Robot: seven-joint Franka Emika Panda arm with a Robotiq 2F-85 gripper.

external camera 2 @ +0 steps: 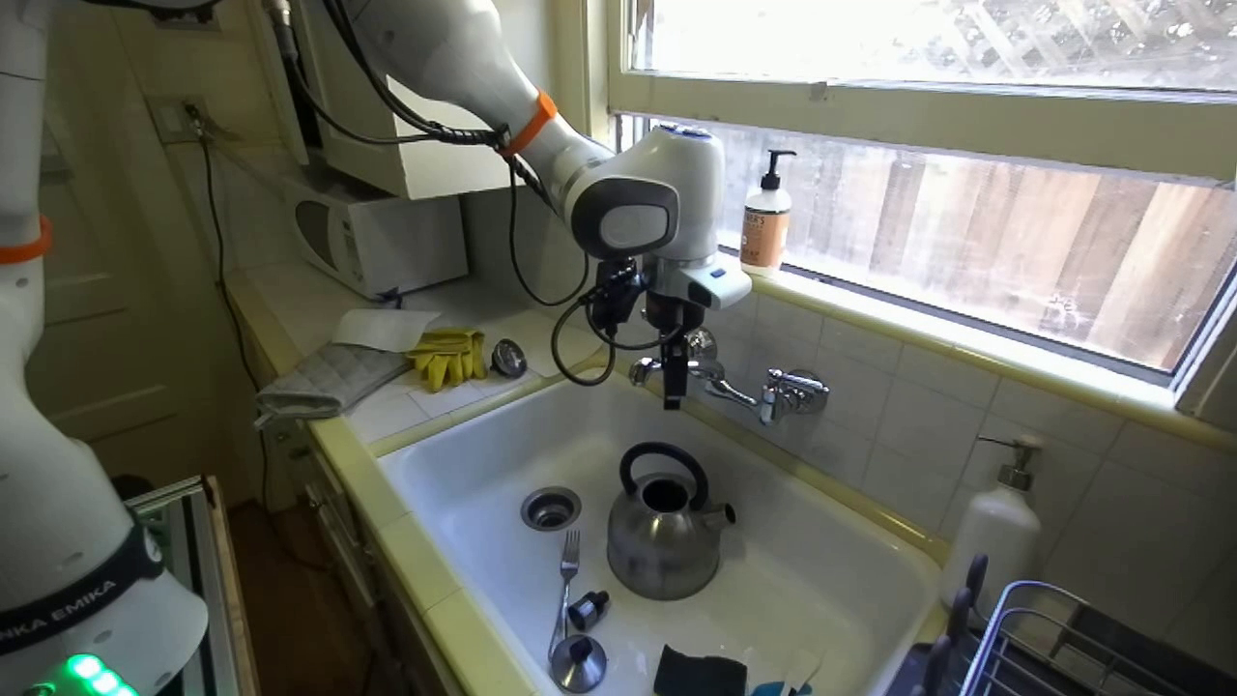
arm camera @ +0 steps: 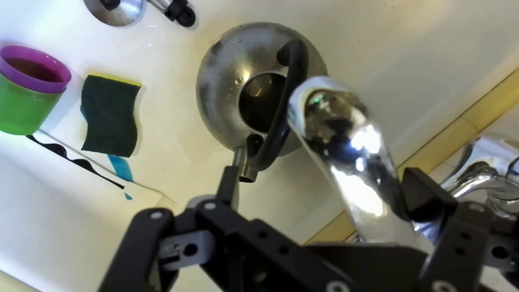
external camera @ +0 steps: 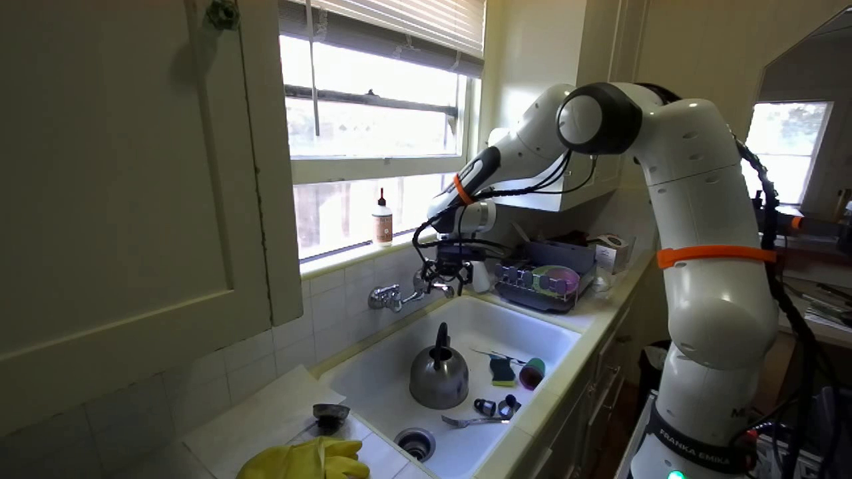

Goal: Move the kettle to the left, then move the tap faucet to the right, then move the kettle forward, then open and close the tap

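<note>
The shiny grey kettle (external camera: 432, 386) stands upright in the white sink, its dark arched handle over an open top. It also shows in an exterior view (external camera 2: 662, 546) and in the wrist view (arm camera: 223, 89). The chrome tap faucet (external camera 2: 739, 393) is fixed to the tiled wall above the sink; in an exterior view (external camera: 394, 298) my gripper partly hides it. My gripper (arm camera: 325, 186) is open, with the chrome spout (arm camera: 357, 158) between its fingers. The spout lies against or very near the right finger, with a wide gap to the left finger. My gripper (external camera 2: 675, 391) is above the kettle.
In the sink lie a sponge (arm camera: 109, 115), stacked cups (arm camera: 28, 101), a fork (external camera 2: 566, 570) and small metal parts (external camera 2: 578, 663). A soap bottle (external camera: 383, 225) stands on the sill. A dish rack (external camera: 532, 293) and white dispenser (external camera 2: 995, 541) stand beside the sink, yellow gloves (external camera: 299, 459) opposite.
</note>
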